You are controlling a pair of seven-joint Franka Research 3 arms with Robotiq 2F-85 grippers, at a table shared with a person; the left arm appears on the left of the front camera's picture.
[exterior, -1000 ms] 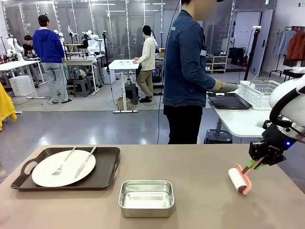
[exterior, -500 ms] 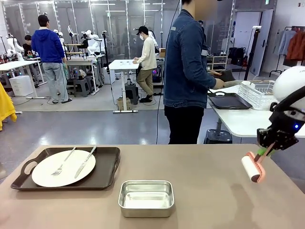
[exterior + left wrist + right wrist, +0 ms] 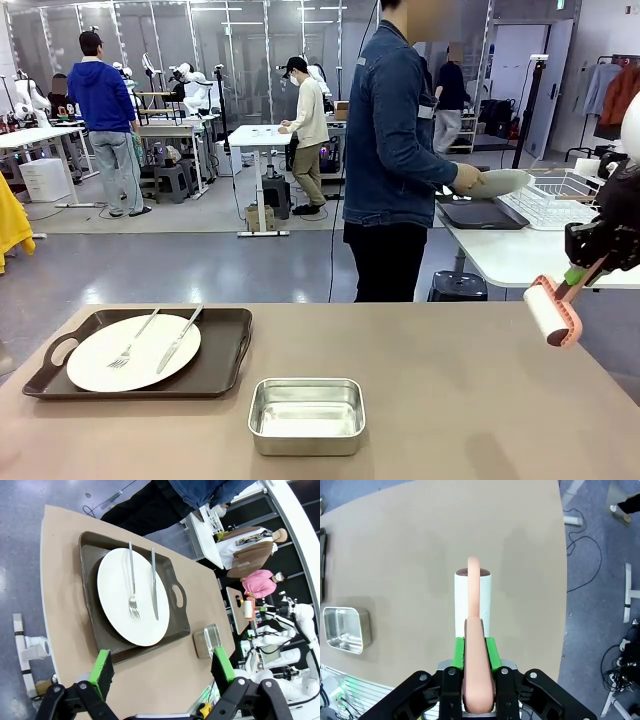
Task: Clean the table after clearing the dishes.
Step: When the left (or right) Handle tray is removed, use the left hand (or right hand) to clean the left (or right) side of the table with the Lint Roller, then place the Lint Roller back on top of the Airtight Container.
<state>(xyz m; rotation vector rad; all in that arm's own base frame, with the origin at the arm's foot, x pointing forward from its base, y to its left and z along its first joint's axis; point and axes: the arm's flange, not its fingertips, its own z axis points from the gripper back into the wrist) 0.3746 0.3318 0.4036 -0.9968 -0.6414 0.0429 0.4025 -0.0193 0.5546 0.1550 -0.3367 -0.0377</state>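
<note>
Right hand (image 3: 476,650) clamped on lint roller (image 3: 472,597), raised over table (image 3: 450,380). We aim: roll flat, overlapping lanes, skirt tray (image 3: 225,365). Left hand (image 3: 162,667) spread apart, empty.

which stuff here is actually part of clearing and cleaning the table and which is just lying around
Job: table; dark tray with white plate, fork, knife; roller gripped by the right gripper.
Lying about: steel pan; dish rack on the white table behind.

One fork (image 3: 135,338), one knife (image 3: 180,340), one pan (image 3: 306,415)
</note>
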